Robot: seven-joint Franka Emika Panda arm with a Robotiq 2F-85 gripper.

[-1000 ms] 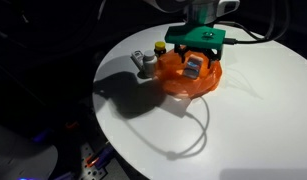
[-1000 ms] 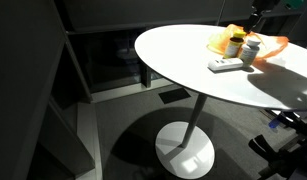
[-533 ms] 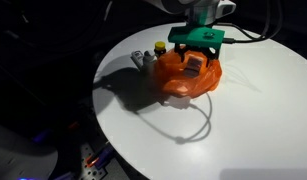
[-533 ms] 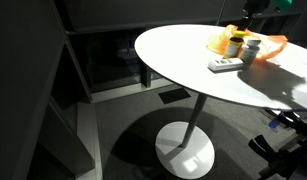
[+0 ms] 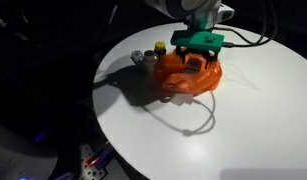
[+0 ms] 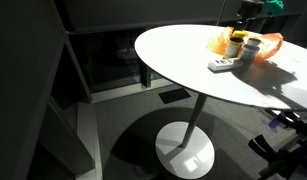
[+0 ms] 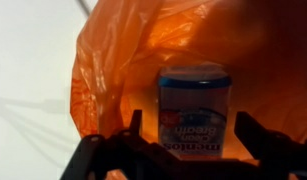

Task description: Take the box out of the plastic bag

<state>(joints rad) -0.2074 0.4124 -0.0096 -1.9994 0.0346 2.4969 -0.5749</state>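
An orange plastic bag (image 5: pixel 186 80) lies on the round white table (image 5: pixel 243 125); it also shows in an exterior view (image 6: pixel 224 42). In the wrist view the bag (image 7: pixel 108 60) stands open around a small white and blue box (image 7: pixel 195 100) labelled Mentos Clean Breath. My gripper (image 7: pixel 190 124) is open, with one dark finger on each side of the box and a gap on both sides. In an exterior view the gripper (image 5: pixel 197 57), under its green mount, reaches down into the bag's mouth.
Small containers stand beside the bag, one with a yellow cap (image 5: pixel 158 47) and a grey one (image 5: pixel 143 59). In an exterior view a white bottle (image 6: pixel 251 50) and a flat white object (image 6: pixel 224 66) lie by the bag. A cable (image 5: pixel 255 38) runs behind the gripper.
The gripper has shifted a little lower into the bag's mouth over the box. The bag and the small containers have stayed in place.
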